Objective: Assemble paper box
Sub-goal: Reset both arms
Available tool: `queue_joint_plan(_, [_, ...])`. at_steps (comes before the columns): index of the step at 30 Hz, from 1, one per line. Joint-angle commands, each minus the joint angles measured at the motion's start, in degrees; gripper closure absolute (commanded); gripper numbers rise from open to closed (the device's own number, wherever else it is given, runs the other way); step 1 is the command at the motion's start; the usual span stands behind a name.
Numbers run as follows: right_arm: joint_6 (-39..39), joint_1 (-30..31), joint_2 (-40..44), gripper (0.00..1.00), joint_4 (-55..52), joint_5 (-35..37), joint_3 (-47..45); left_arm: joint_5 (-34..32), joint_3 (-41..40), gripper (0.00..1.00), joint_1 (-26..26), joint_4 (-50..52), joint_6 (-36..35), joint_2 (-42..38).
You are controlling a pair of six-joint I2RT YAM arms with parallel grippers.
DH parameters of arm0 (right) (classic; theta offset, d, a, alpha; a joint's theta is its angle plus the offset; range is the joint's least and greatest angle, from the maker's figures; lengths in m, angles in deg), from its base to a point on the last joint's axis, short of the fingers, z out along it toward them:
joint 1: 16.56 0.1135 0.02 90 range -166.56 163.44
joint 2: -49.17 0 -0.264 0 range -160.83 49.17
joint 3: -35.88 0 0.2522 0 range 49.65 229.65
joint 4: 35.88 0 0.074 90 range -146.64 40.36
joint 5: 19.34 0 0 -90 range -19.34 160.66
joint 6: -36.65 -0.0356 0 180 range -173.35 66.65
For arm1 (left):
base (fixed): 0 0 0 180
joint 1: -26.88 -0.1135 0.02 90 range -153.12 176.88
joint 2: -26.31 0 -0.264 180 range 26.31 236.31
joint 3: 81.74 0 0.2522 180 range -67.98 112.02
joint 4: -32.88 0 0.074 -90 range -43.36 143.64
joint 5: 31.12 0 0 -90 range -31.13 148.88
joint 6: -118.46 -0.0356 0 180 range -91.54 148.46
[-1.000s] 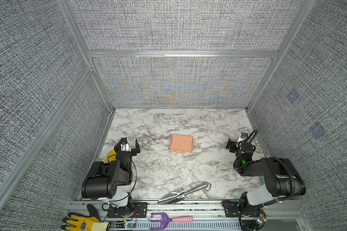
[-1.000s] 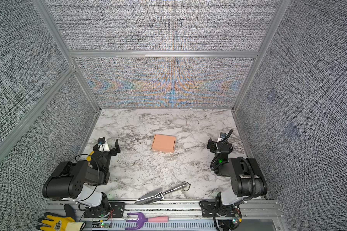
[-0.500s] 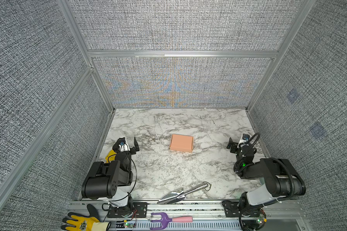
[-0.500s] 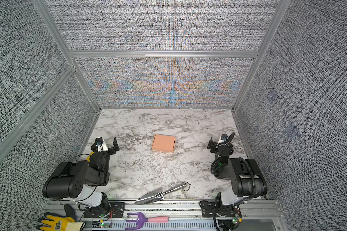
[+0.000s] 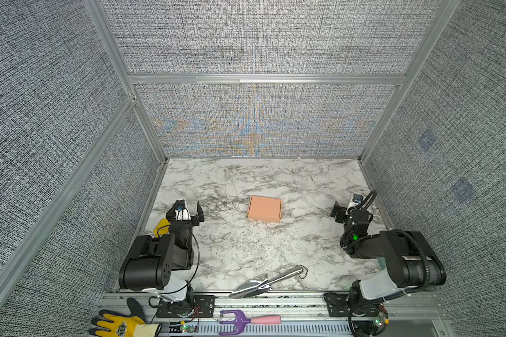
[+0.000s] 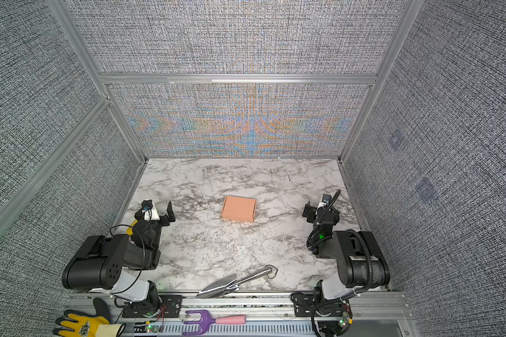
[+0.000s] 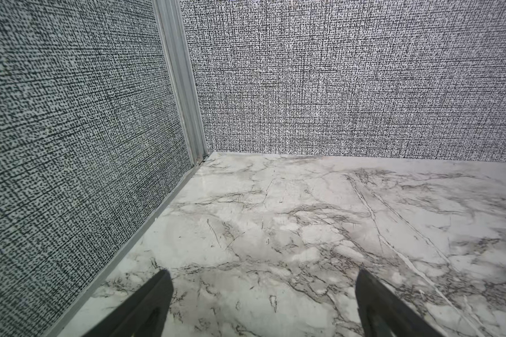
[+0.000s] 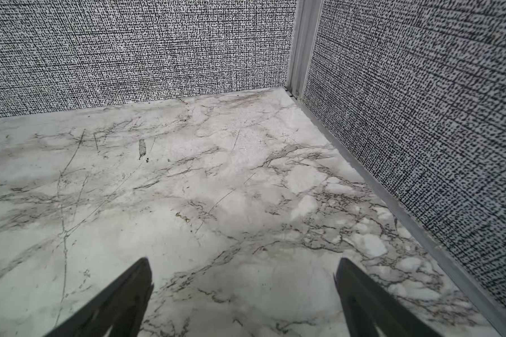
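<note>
- across the enclosure floor, the marble table (image 5: 246, 251) carries the box and trowel.
- left gripper (image 7: 262, 274) hovers low near the left wall, jaws spread wide, holding nothing.
- right gripper (image 8: 243, 267) sits near the right wall, likewise released and empty.
- paper box (image 5: 264, 208), salmon-pink and closed up, rests mid-table between both grippers, well apart from each.
- metal trowel (image 5: 268, 281) lies at the table's front edge.

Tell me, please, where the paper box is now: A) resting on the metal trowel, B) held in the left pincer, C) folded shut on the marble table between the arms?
C: the paper box lies closed on the marble table, clear of the open left pincer and right pincer.
</note>
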Motion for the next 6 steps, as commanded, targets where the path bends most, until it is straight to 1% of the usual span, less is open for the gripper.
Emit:
queue_joint_plan(1, [-0.3,0.1,0.0,0.01,0.6,0.3,0.2,0.8,0.3,0.01,-0.1,-0.1,-0.5,0.4])
queue_joint_plan(6, [-0.2,0.1,0.0,0.01,0.6,0.3,0.2,0.8,-0.1,0.01,0.0,-0.4,-0.6,-0.2])
